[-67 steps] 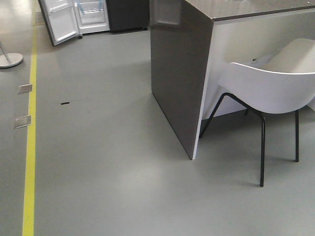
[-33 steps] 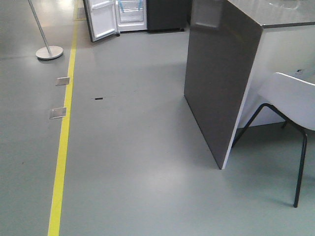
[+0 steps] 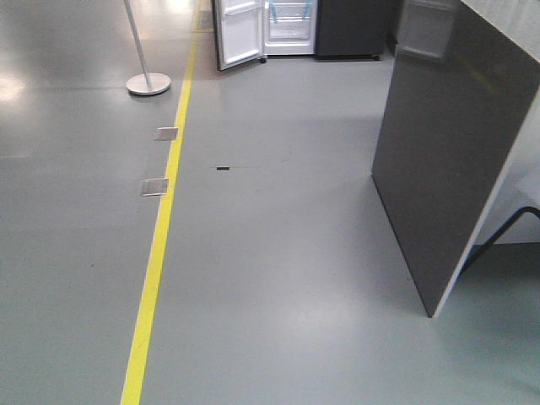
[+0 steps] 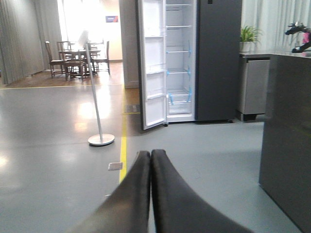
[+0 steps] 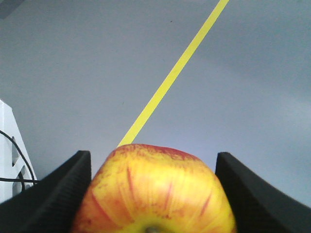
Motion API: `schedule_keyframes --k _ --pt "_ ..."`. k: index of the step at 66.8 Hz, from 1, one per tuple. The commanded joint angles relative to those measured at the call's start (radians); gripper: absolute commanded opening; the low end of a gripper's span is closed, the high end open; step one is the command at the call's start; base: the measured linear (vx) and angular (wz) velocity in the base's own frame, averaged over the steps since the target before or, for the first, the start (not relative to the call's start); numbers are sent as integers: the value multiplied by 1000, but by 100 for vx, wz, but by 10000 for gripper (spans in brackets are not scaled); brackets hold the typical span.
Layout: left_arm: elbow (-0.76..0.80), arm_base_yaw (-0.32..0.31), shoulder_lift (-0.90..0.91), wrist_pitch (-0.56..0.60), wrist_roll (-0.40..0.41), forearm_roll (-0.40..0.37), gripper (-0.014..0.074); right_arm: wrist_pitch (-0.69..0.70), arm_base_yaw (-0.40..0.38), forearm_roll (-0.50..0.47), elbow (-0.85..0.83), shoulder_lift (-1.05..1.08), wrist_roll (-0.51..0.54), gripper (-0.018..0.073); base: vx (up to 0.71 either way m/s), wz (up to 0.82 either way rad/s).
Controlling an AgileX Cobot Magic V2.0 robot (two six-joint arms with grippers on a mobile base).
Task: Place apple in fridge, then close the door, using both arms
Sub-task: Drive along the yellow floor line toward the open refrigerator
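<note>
The fridge [image 3: 348,29] stands far off at the top of the front view, dark grey, with its white lining [image 3: 291,24] showing. Its door [image 3: 240,34] hangs open to the left. The left wrist view faces the fridge [image 4: 217,58], its glass shelves with blue tape, and the open door [image 4: 154,63]. My left gripper [image 4: 150,155] is low in that view, fingers pressed together and holding nothing. The red and yellow apple [image 5: 155,194] fills the bottom of the right wrist view, with my right gripper [image 5: 154,154] shut on it above bare floor.
A dark grey counter panel [image 3: 447,143] stands at the right, with a black chair leg [image 3: 506,228] behind it. A yellow floor line [image 3: 160,245] runs toward the fridge. Left of it are a pole stand [image 3: 148,83] and two metal floor plates [image 3: 154,186].
The front view has swung left: fridge, yellow line and counter have all slid right in the picture, the white chair has left the view, and the pole stand has slid right too.
</note>
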State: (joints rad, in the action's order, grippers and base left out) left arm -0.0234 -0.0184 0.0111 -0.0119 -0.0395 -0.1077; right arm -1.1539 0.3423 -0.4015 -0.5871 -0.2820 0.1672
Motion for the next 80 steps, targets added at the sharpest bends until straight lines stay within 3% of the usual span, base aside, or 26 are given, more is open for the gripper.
schedule_keyframes --k 1,80 --pt "16 1 15 80 7 -2 -6 61 2 -26 -25 -10 6 122 8 24" --pt "16 1 15 80 7 -2 -6 61 2 -26 -25 -10 6 122 11 10"
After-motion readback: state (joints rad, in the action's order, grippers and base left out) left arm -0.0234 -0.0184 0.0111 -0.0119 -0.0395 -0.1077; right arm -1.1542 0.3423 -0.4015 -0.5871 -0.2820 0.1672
